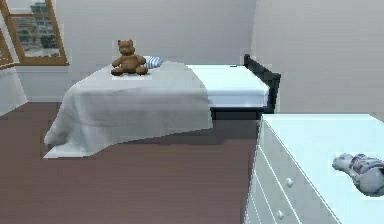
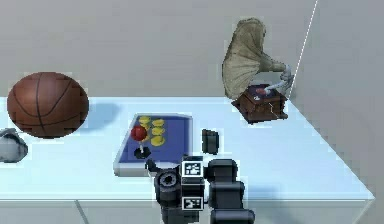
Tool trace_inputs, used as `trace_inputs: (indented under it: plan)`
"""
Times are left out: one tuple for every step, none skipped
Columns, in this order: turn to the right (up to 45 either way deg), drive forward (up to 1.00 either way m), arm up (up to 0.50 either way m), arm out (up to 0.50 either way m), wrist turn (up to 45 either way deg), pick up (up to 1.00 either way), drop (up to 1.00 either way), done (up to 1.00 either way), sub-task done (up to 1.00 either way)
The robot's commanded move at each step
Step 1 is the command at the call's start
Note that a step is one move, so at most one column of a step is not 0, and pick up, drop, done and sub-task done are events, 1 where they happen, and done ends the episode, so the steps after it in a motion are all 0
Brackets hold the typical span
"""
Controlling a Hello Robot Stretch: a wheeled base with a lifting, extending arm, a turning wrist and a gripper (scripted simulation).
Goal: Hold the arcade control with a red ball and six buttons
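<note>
The arcade control (image 2: 152, 141) lies flat on the white dresser top (image 2: 290, 150) in the arm side view. It is a blue-grey board with a red ball (image 2: 140, 131) and several yellow buttons (image 2: 157, 128). The gripper (image 2: 156, 172) shows as a dark body at the board's near edge, with the two white marker squares (image 2: 193, 171) on it. The board lies on the surface right behind its far end, so I cannot tell whether it holds anything.
A brown basketball (image 2: 48, 103) rests left of the board, a small dark block (image 2: 210, 140) just right of it, and a gramophone (image 2: 255, 72) farther right. In the forward view, a bed (image 1: 150, 100) with a teddy bear (image 1: 127, 58) stands ahead and the dresser (image 1: 310, 150) is at the right.
</note>
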Motion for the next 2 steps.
trace_inputs:
  plan:
    - [0.0, 0.00, 0.10, 0.00, 0.0, 0.00, 0.00, 0.00, 0.00]
    - [0.0, 0.00, 0.00, 0.00, 0.0, 0.00, 0.00, 1.00, 0.00]
